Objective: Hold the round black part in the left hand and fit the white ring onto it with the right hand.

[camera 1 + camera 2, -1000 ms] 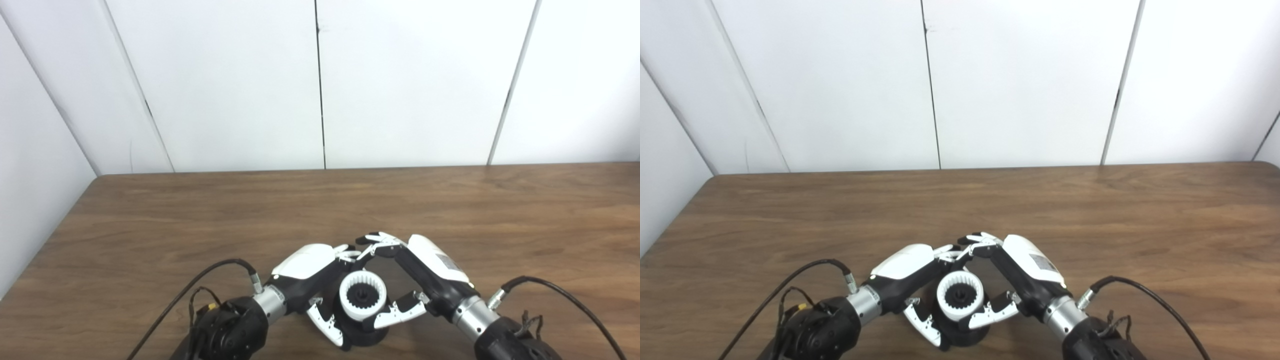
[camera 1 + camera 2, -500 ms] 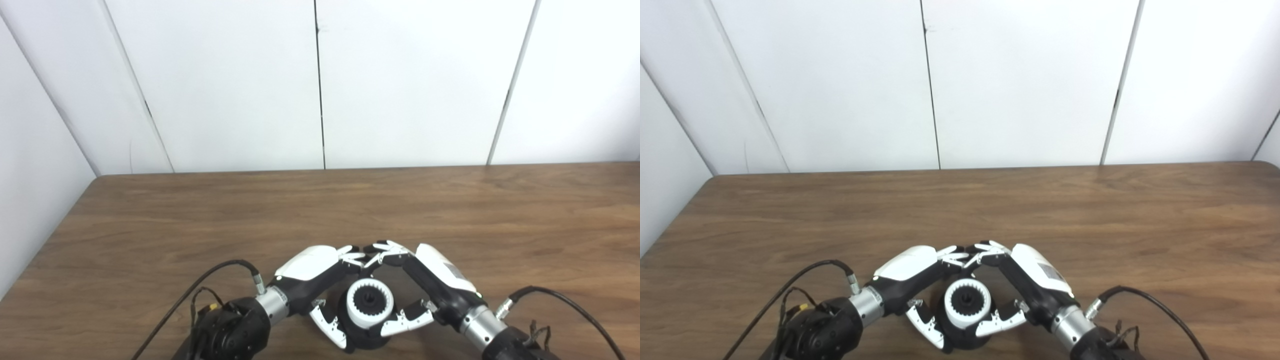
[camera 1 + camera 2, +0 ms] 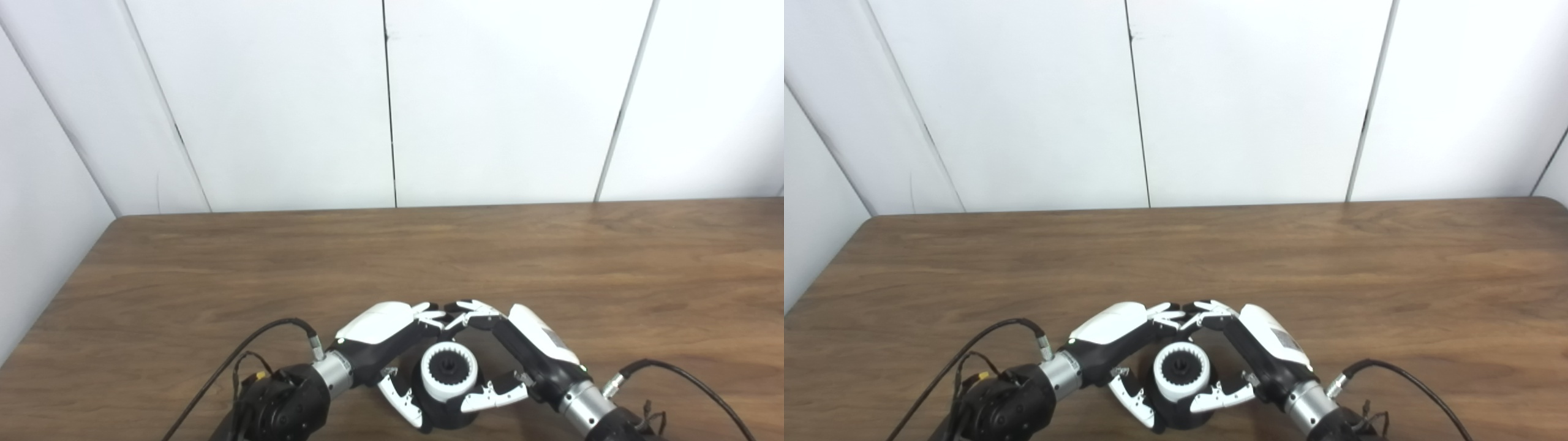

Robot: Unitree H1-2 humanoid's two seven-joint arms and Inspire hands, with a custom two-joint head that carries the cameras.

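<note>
Down at the near edge, two dark metal wrists with silver collars and looping black cables. Left hand (image 3: 381, 343), glossy white shell over black, curled round the round black part (image 3: 449, 418), thumb hooked in at the near-left side, fingers arched over the far side — gripping it. Round black part: matte, squat, drum-shaped, standing on the bench (image 3: 184, 288) between the two hands close to the near edge. Seated on top of it, the white ring (image 3: 449, 380): smooth white plastic outside, fine teeth all round the inner bore, a dark toothed hub showing through the middle. Right hand (image 3: 527, 358) cupped round the white ring, pale thumb pressed at its near-right side, fingers (image 3: 474, 309) bent across the far side, tips meeting the left hand's fingertips above the ring. Beyond, bare brown wood-grain bench top, long streaks running left to right, rounded far corners. Farthest back, flat white wall panels (image 3: 508, 98) split by thin dark seams.
</note>
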